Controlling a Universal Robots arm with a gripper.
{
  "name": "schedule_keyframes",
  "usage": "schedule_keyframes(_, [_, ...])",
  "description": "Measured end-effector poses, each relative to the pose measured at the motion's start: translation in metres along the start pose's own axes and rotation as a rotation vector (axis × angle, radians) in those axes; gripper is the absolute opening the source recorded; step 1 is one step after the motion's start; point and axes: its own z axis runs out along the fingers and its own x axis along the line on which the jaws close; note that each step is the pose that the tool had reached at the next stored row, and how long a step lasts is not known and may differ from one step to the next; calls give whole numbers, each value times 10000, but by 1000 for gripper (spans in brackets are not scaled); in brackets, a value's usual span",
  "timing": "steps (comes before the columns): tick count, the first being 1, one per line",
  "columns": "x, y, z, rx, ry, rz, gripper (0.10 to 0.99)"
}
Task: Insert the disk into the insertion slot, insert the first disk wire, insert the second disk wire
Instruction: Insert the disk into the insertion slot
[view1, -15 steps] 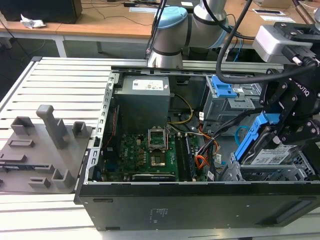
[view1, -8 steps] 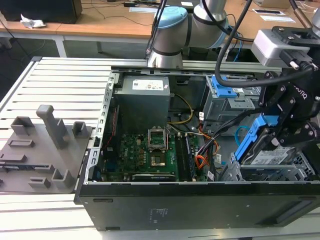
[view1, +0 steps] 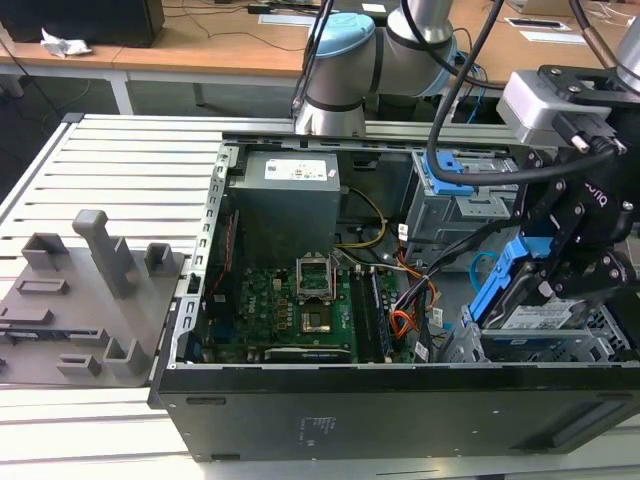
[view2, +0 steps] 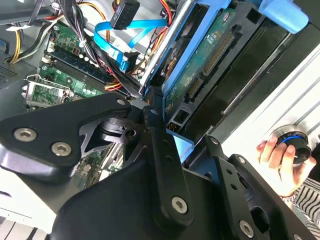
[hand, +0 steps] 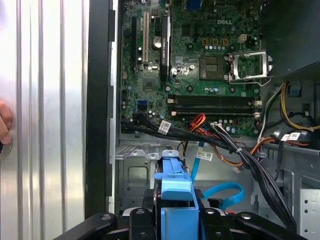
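Nearest the lens in the second wrist view: black jointed metal gripper (view2: 148, 103), fingers (view2: 161, 155) pressed onto the disk (view2: 212, 55), a flat silver rectangular hard drive clipped in a bright blue plastic carrier frame. Pinches it by the frame and holds it tilted, green circuit side turned toward that camera.

Taking the green motherboard (view1: 285, 300) as anchor:

- Hangs off the board's edge on the exterior view's right, blue frame raised, white-labelled face sloping down.
- Meets there the insertion slot (view1: 600, 345), a low grey perforated sheet-metal cage with upright plates. Not lying flat in it. Contact with the cage floor: cannot tell.
- Between motherboard and disk, the second disk wire (hand: 225, 192), a thin flat light-blue cable curled in a loop. Ends in a small dark plug (view2: 131, 61), just beside the disk's frame and free of the disk's connectors.
- Along the same edge of the board, a bundle of red-orange wires (view1: 400, 322).
- Past the board's far corner on that side, a taller grey bay with a blue latch (view1: 455, 200).
- Directly behind the board, a grey power supply box (view1: 285, 195).
- All around it, an open black computer case (view1: 350, 400).
- Well apart on the exterior view's left, outside the case, a grey plastic fixture with upright pegs (view1: 95, 280).
- Also outside the case, well away from the board, a person's hand (view2: 277, 162) on a round knob with a blue ring (view2: 295, 142).
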Motion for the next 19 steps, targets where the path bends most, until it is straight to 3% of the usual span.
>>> schedule_keyframes(10, [1, -3, 71, 0, 5, -1, 365])
schedule_keyframes(13, [0, -3, 76, 0, 0, 0, 439])
schedule_keyframes(14, [0, -3, 78, 0, 1, -1, 427])
schedule_keyframes(16, [0, -3, 81, 0, 0, 0, 294])
schedule_keyframes(17, [0, -3, 82, 0, 1, 0, 294])
schedule_keyframes(19, [0, -3, 86, 0, 1, 0, 176])
